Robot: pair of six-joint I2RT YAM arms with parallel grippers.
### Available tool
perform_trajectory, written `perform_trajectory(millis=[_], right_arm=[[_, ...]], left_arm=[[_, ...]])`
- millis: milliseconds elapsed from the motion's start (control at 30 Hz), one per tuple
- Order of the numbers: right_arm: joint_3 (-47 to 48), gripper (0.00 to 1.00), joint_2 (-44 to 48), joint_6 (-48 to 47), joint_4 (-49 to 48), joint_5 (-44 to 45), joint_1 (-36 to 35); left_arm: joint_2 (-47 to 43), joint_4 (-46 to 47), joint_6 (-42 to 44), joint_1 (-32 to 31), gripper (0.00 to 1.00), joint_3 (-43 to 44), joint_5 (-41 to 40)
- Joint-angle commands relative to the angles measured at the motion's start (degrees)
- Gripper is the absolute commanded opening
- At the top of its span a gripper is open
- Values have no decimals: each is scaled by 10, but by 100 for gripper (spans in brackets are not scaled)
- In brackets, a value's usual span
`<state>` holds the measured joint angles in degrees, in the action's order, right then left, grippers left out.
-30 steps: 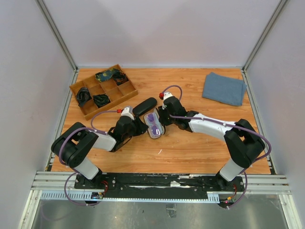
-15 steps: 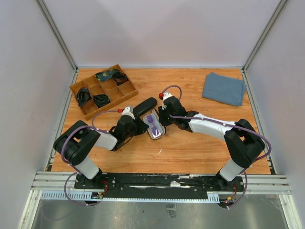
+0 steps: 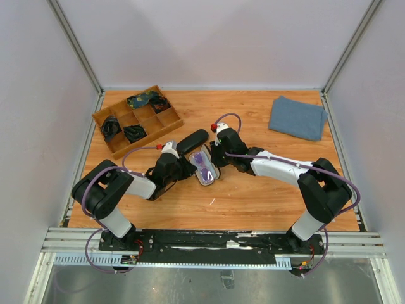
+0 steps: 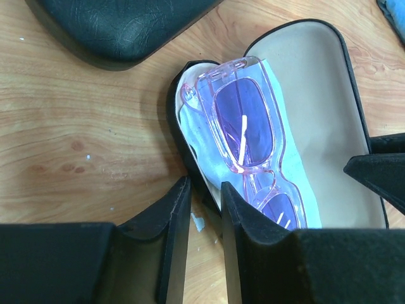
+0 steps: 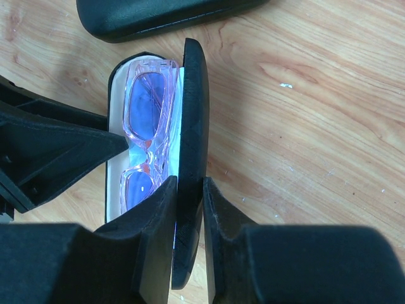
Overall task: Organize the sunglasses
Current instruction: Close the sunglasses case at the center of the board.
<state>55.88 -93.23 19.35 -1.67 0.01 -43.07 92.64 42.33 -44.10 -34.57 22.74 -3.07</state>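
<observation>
Right gripper [image 5: 188, 212] clamps the case lid [image 5: 193, 114]; pink sunglasses [image 5: 147, 120] lie beside its jaws. Left gripper [image 4: 204, 215] sits at the case rim [image 4: 172, 126]; its grip cannot be told.

Pink sunglasses [image 4: 250, 136] in open case [image 4: 329, 114]

Sunglasses [image 4: 243, 126]: one pair; black cases [image 3: 192, 140]: two; tray [image 3: 152, 121]: one; blue towel [image 3: 297, 117]: one

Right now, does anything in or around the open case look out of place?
The light blue cloth under the pink sunglasses lies crumpled inside the open case, and a pale scrap shows just outside its rim by the left hand. It could catch when the lid closes.
</observation>
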Motion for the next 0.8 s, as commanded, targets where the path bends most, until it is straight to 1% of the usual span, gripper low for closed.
perform_trajectory(millis=[0, 767], right_arm=[[15, 22, 2, -3, -7, -7, -11], [41, 22, -19, -3, 11, 23, -74]], left_arm=[[8, -3, 0, 1, 28, 8, 3], [2, -20, -1, 0, 26, 23, 14]])
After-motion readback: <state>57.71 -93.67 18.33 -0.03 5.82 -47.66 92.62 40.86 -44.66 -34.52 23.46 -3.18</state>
